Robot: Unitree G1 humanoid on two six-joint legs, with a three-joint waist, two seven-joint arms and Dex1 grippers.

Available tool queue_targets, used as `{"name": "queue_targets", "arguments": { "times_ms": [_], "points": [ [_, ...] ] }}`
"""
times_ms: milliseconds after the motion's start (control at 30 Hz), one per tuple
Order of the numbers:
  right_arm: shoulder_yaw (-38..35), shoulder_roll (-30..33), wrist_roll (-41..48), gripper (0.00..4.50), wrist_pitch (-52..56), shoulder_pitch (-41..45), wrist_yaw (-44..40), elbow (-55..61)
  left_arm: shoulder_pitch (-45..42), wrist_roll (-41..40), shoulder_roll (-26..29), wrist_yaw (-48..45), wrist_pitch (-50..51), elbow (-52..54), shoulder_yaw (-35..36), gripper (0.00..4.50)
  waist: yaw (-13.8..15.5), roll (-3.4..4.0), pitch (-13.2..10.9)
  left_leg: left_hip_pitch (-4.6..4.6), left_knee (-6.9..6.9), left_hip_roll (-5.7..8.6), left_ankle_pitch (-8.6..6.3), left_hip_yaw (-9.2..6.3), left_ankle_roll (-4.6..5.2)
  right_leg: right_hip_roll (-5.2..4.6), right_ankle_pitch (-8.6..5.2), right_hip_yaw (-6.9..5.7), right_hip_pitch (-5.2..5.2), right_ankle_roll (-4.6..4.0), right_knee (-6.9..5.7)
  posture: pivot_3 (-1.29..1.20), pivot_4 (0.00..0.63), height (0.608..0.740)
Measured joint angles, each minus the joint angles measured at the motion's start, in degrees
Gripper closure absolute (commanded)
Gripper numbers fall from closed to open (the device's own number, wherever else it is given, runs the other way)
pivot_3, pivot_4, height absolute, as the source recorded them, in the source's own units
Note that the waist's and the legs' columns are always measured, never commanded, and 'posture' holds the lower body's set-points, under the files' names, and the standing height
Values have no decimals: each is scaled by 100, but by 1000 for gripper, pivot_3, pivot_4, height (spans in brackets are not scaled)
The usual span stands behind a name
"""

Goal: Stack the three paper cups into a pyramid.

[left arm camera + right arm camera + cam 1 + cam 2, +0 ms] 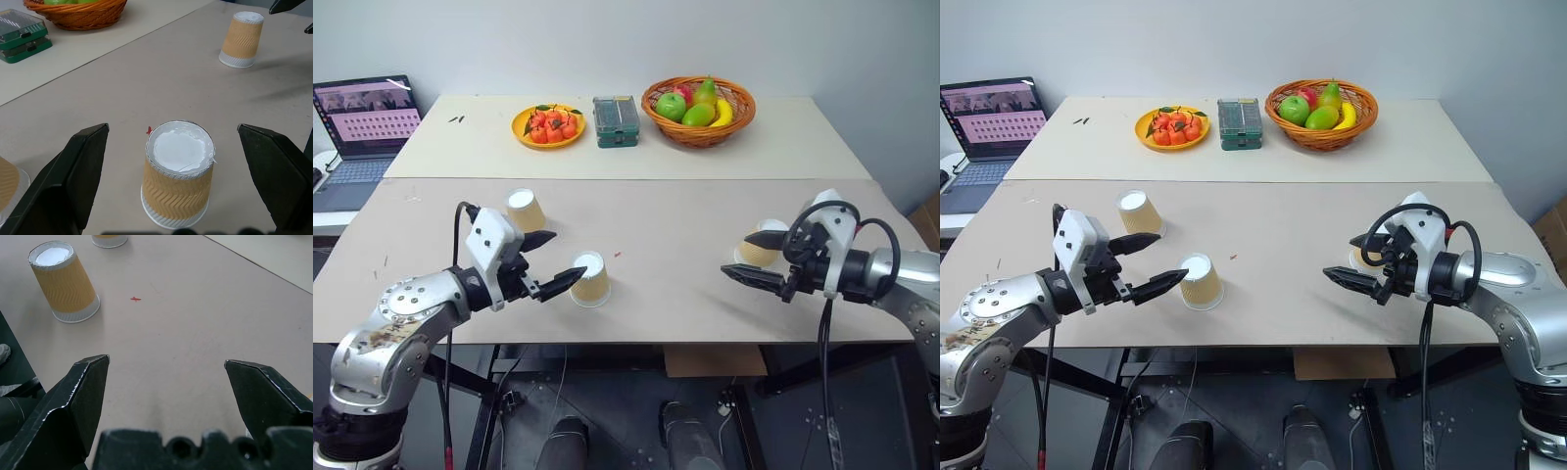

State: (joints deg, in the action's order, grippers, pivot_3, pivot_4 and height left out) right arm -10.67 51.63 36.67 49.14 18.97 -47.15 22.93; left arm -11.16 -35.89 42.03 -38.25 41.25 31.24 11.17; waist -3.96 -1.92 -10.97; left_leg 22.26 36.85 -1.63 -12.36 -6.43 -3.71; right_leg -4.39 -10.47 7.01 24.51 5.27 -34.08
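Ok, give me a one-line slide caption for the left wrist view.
Open left pincer framing an upside-down paper cup on the table, second cup standing beyond.

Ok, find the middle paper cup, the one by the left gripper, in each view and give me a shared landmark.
Left eye view: middle cup, just off the left gripper.
Right eye view: same cup, left of centre.
Left wrist view: between the open fingers.
Right wrist view: far corner.
Shared landmark: the small red mark on the table beside it.

No writing anywhere is clear enough to read.
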Motion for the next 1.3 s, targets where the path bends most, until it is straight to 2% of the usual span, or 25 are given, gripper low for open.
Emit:
{"name": "queue_targets", "arguments": {
  "times_ms": [133, 333, 633, 767, 933, 1300],
  "points": [
    [0, -18, 0, 66, -13, 11, 17, -8, 37, -293, -152, -1, 14, -14, 251, 0, -6, 0, 0, -1, 0, -1, 0, 0, 0, 0, 0, 0, 0, 0, -1, 0, 150, 740],
    [-21, -21, 1, 66, -18, 11, 121, -23, 694, -449, -409, 0, -118, 61, 362, 0, 0, -1, 0, -3, 0, -5, -1, 8, 1, 2, 0, 3, 2, -1, -1, 0, 150, 740],
    [-146, -24, 4, 66, -19, -188, 232, 5, 1096, 233, -470, -112, -965, -82, 85, 0, 6, 0, 0, -4, 1, -5, -1, 9, 1, 2, -1, 4, 2, -2, 1, 0, 150, 740],
    [-150, -34, -2, 66, -20, -218, 294, 30, 1130, 709, -759, 2, -1441, -355, -162, 0, 4, 0, 0, -3, 1, -5, -1, 11, 1, 2, -1, 5, 1, -2, 1, 0, 150, 740],
    [-163, -34, 0, 66, -20, -219, 405, 83, 836, 1071, -1109, 162, -1745, -960, -488, 0, 11, -1, 0, -3, 2, -5, -1, 11, 1, 3, 0, 5, 1, -1, 1, 0, 150, 740],
    [-407, -34, 59, 66, 3, -317, 678, 417, -177, 1434, -1460, 32, -2105, -1900, -1016, 0, 11, 0, 0, 0, 0, -5, -1, 11, 1, 3, 1, 6, 0, 0, 1, 0, 150, 740]
  ]
}}
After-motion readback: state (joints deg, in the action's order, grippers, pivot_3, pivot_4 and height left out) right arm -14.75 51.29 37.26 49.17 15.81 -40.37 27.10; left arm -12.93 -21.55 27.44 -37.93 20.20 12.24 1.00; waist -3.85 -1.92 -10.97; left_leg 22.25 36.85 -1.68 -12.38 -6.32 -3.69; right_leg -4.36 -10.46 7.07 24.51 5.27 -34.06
